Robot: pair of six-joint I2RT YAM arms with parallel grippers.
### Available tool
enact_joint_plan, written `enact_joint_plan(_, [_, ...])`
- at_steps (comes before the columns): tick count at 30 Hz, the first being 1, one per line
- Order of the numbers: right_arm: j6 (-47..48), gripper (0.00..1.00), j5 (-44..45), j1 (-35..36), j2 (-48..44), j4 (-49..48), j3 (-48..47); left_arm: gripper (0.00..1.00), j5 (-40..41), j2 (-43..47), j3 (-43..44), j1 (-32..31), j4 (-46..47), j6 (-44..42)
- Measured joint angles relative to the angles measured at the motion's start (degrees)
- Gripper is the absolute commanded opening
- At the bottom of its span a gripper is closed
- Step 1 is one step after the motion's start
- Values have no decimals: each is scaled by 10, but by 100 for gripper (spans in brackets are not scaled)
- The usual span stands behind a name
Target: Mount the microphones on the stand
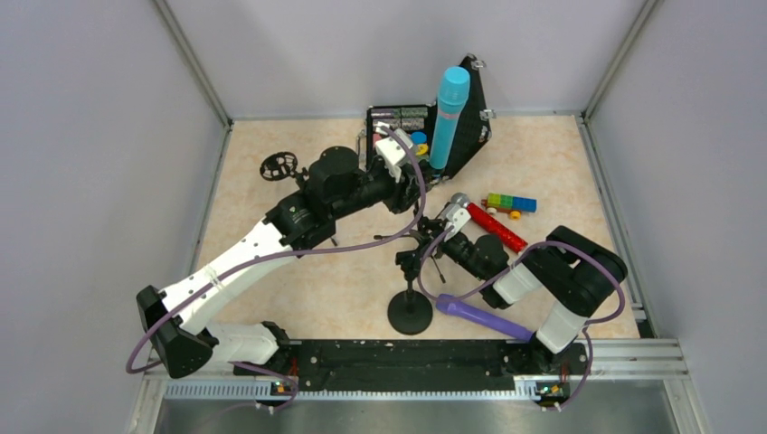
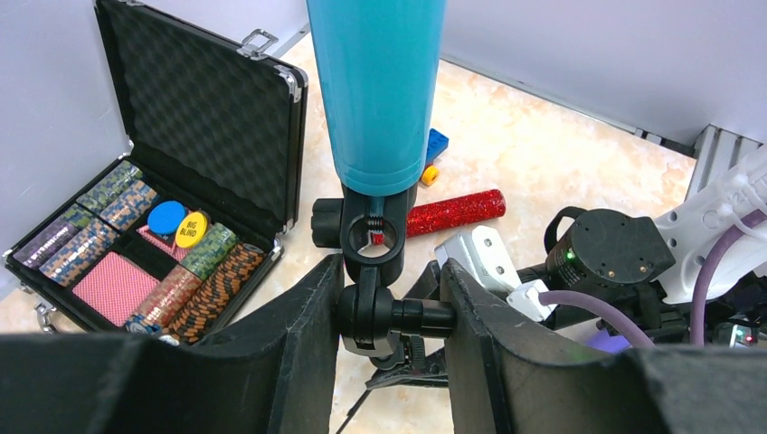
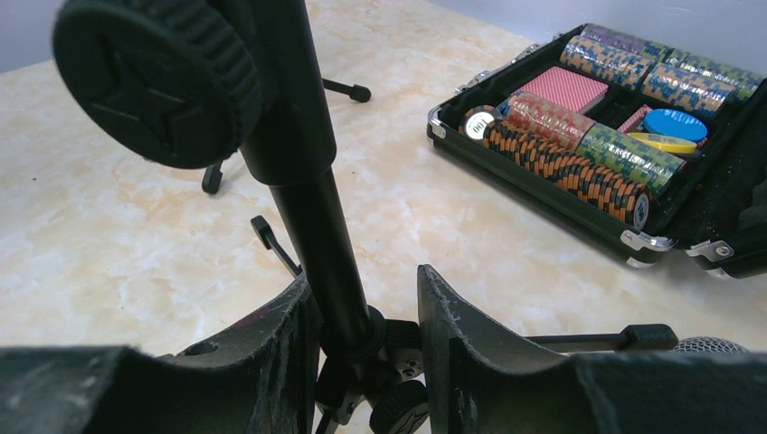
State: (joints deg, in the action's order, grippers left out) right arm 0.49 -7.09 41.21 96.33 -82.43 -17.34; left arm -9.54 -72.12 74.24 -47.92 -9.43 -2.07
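Left gripper [image 2: 392,316] pinches the stand's clip joint [image 2: 371,312] near the far edge; blue mic [image 1: 449,116] sits upright in that clip. Right gripper [image 3: 366,348] clamps the stand pole [image 3: 317,226] mid-table. Red mic [image 1: 493,226] lies right of centre beside a brick car [image 1: 511,204]; purple mic [image 1: 479,316] lies near the near edge. Open chip case [image 1: 407,122] at far edge.

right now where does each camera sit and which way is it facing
Top: above and behind the arms, looking down at the table; both arms, left hand and right hand show.
Left wrist: on the left arm, looking past its fingers at the blue mic in a stand clip.
Right wrist: on the right arm, looking along its fingers at a stand pole.
Shared: both wrist views show the chip case.
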Motion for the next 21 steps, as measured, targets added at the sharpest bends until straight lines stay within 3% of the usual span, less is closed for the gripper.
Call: enact_joint_plan(21, [0,25,3,0,-3,-22,0,0,-25,8,16,0,-5,-11])
